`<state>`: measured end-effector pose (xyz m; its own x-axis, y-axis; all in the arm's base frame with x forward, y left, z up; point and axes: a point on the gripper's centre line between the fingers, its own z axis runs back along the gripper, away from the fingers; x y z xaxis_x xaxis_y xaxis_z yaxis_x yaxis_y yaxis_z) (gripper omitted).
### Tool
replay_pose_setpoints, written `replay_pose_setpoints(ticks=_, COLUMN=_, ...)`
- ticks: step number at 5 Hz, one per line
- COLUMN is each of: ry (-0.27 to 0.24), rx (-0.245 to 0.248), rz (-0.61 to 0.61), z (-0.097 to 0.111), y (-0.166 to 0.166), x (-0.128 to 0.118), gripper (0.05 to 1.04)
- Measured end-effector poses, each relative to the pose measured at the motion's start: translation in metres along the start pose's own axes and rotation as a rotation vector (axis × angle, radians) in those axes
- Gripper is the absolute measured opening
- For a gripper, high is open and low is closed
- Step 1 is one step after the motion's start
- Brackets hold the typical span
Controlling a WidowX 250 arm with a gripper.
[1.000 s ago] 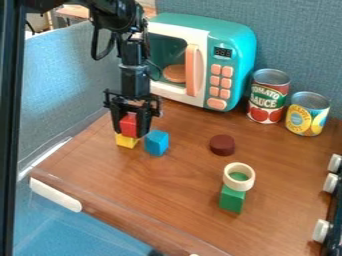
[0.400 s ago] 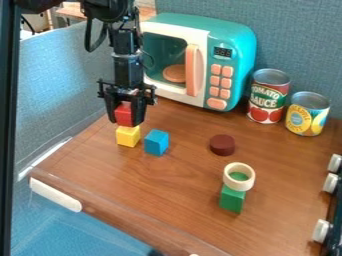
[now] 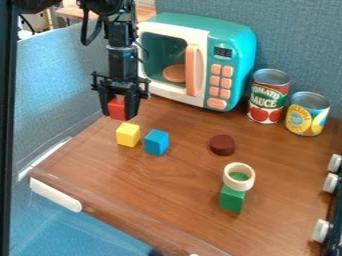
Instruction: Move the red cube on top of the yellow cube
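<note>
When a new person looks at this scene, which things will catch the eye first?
Probably the big turquoise toy microwave at the back, with its orange handle. Next, the red cube held in the black hand at the upper left, above and behind the yellow cube. The blue cube sits right beside the yellow one.

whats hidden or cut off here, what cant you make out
Camera view:
- sides of the small red cube: hidden by the black gripper
- most of the green block's top: covered by the pale ring
- rest of the black, white-knobbed appliance: cut off by the right edge
</note>
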<state>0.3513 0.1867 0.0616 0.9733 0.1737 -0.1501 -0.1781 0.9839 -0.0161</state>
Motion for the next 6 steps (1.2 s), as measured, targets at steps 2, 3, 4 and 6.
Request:
replay_pose_setpoints(ticks=2, ry=0.027, rx=-0.001, rz=-0.001, z=-0.015, y=0.002, x=-0.002, gripper=0.610)
replay_pose_setpoints(ticks=3, ry=0.015, rx=-0.021, rz=0.001, z=-0.015, y=-0.002, x=0.001, gripper=0.610)
replay_pose_setpoints(ticks=4, ry=0.017, rx=-0.034, rz=0.013, z=-0.015, y=-0.004, x=0.000, gripper=0.610)
replay_pose_setpoints(ticks=6, ry=0.041, rx=-0.049, rz=0.055, z=-0.021, y=-0.004, x=0.006, gripper=0.685)
